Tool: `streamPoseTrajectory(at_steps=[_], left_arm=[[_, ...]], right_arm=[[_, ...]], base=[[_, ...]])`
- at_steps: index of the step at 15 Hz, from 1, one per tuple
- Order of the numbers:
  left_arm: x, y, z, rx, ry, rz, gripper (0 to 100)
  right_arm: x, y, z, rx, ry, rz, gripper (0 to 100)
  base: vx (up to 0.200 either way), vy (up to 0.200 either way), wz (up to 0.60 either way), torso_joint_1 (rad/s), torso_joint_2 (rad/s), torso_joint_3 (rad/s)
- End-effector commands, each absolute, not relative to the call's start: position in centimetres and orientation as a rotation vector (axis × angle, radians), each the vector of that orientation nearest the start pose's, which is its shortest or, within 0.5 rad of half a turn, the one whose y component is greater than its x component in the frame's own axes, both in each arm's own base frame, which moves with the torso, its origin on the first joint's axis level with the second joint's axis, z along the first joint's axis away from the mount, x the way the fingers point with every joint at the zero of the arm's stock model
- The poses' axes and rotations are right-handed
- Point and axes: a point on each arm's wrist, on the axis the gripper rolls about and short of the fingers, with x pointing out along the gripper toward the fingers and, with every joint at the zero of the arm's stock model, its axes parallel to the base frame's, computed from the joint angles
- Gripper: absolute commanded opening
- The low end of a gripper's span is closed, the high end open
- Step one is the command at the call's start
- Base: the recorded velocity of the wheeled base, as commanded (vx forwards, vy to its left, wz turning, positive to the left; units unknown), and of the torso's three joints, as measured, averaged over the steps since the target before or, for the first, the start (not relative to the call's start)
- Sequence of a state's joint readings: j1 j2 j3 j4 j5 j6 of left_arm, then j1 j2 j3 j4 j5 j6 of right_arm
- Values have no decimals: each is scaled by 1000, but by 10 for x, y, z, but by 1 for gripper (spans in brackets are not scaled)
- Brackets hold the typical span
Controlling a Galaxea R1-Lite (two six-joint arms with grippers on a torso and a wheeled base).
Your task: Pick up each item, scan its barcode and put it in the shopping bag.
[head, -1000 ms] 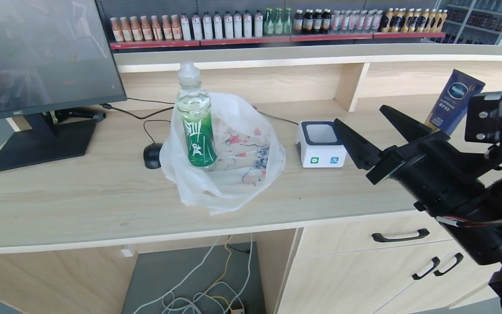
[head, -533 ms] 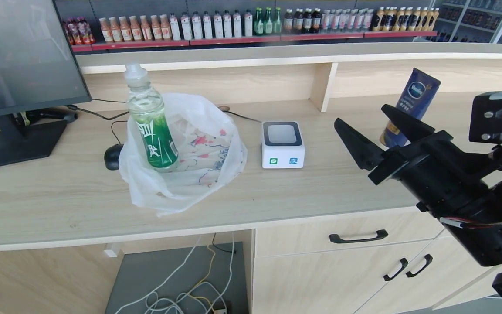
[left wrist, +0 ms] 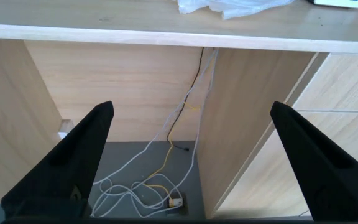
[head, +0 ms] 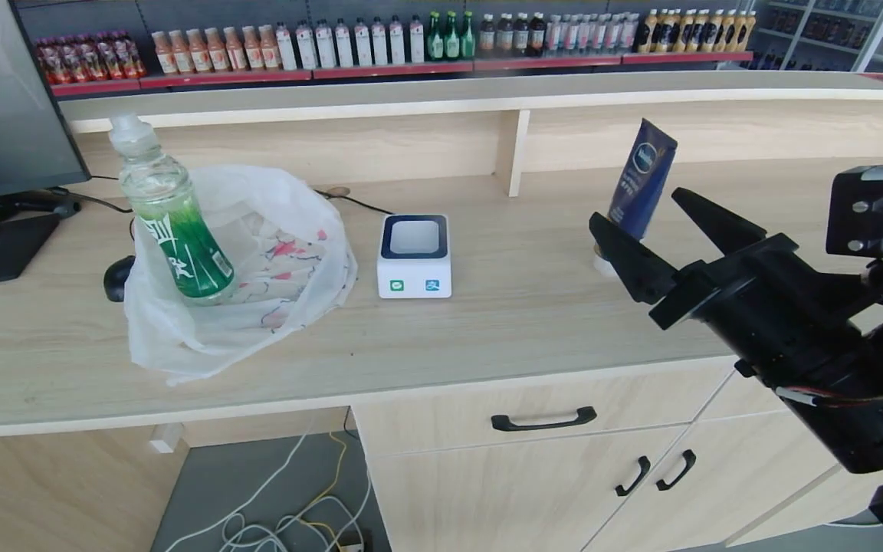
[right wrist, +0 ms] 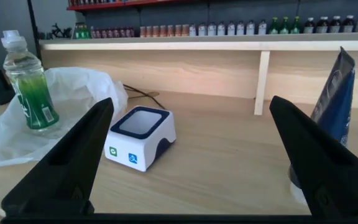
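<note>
The right gripper [head: 634, 205] hangs over the front of the counter [head: 487, 330] with its fingers spread wide and nothing between them. It is not yet lined up on the blue tube [head: 643, 178], which stands just ahead of the fingertips and not yet between them. The wide spread looks meant to take the tube across its flat body. The tube stands upright on its white cap [head: 601, 264], which keeps its sides free for such a grasp. The scanner [head: 414, 255] sits well off to the gripper's left with its window facing up, probably so an item can be passed over it on the way to the shopping bag [head: 257, 307]. The bag lies farther left again, its mouth slumped open, with a green-labelled bottle [head: 173, 222] already standing in it; the tube seems to be the item left to handle. The head view gives the spacing along the counter and shows how the gripper stands to the tube. The right wrist view looks out between the right gripper [right wrist: 189, 102] fingers and shows the blue tube [right wrist: 335, 93] near one finger, and the scanner [right wrist: 138, 138] nearer the other. The left wrist view shows the left gripper [left wrist: 191, 106], released and empty, held in front of the counter, a little above the level of its top, and facing loose cables [left wrist: 160, 168] on the floor.
</note>
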State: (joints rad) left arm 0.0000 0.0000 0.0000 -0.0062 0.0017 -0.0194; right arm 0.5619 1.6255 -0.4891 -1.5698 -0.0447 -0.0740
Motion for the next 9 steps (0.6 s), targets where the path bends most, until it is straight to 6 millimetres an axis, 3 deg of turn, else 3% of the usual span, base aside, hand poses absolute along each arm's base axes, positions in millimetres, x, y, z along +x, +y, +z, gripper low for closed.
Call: streamPoseTrajectory(at_steps=[1, 2, 6, 9], left_arm=[[-23, 0, 76, -20, -5, 1, 100], [-23, 0, 76, -18, -5, 1, 100], [-23, 0, 75, -11, 0, 2, 100], [-23, 0, 75, -11, 0, 2, 100]], right_arm=[[213, 133, 216, 58, -436, 494, 100], [213, 133, 215, 58, -435, 494, 100], [213, 133, 215, 60, -432, 493, 100], [212, 128, 203, 43, -385, 484, 100]], base=[[0, -200, 0, 7, 2, 2], [0, -200, 0, 2, 2, 7], [0, 0, 0, 0, 0, 0], [0, 0, 0, 0, 0, 0]])
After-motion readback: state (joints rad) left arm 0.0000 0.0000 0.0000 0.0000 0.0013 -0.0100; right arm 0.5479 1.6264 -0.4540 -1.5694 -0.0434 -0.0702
